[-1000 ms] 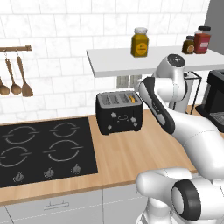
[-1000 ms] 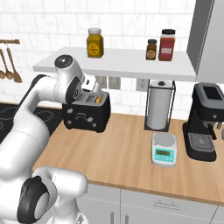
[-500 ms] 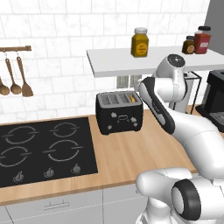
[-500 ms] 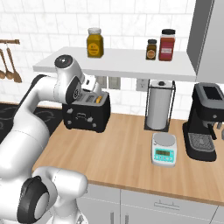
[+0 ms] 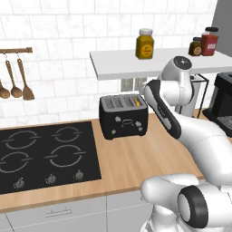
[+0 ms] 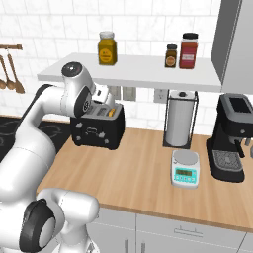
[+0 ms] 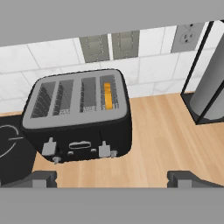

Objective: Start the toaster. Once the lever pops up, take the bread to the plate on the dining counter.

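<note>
At the far left of the left base view we see the black four-ring hob (image 5: 43, 156) set into the light-wood table (image 5: 131, 163). Right of it, at frame centre, stands the small black boxy toaster (image 5: 123, 116), an orange-tan slice of bread (image 5: 137, 101) sunk in its rightmost slot. In the hand view the toaster (image 7: 76, 116) fills the centre-left, bread (image 7: 107, 96) in its right slot, and our pincer (image 7: 113, 178) hangs released, tips wide apart at the bottom edge.
</note>
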Controlling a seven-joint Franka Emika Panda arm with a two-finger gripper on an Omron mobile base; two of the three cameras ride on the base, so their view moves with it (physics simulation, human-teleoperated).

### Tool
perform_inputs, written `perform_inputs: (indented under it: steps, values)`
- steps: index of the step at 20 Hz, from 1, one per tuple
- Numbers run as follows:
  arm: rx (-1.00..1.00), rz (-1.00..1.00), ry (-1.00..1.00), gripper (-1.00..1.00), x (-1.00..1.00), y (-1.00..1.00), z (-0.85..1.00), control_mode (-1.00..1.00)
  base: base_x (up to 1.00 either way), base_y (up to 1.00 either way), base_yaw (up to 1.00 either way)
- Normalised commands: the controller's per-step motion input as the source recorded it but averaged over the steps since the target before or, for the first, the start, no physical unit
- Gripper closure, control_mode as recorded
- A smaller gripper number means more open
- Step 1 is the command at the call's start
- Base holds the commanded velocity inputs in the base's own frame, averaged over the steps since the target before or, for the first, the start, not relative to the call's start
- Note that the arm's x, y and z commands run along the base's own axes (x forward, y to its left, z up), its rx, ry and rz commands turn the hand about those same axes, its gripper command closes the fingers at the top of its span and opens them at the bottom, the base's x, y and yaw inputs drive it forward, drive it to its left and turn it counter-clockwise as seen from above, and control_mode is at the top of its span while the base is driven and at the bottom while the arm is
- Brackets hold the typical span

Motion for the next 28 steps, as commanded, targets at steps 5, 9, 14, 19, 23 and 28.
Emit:
perform_inputs:
  steps: [5, 9, 14, 19, 23, 28]
  values:
    - [0.00, 0.00, 0.00, -1.00, 0.00, 0.00, 0.00, -1.00, 0.00, 0.00, 0.00]
    - [0.00, 0.00, 0.00, -1.00, 0.00, 0.00, 0.00, -1.00, 0.00, 0.00, 0.00]
    - [0.00, 0.00, 0.00, -1.00, 0.00, 0.00, 0.00, -1.00, 0.00, 0.00, 0.00]
    - [0.00, 0.00, 0.00, -1.00, 0.00, 0.00, 0.00, -1.00, 0.00, 0.00, 0.00]
    - [0.00, 0.00, 0.00, -1.00, 0.00, 0.00, 0.00, -1.00, 0.00, 0.00, 0.00]
    - [0.00, 0.00, 0.00, -1.00, 0.00, 0.00, 0.00, -1.00, 0.00, 0.00, 0.00]
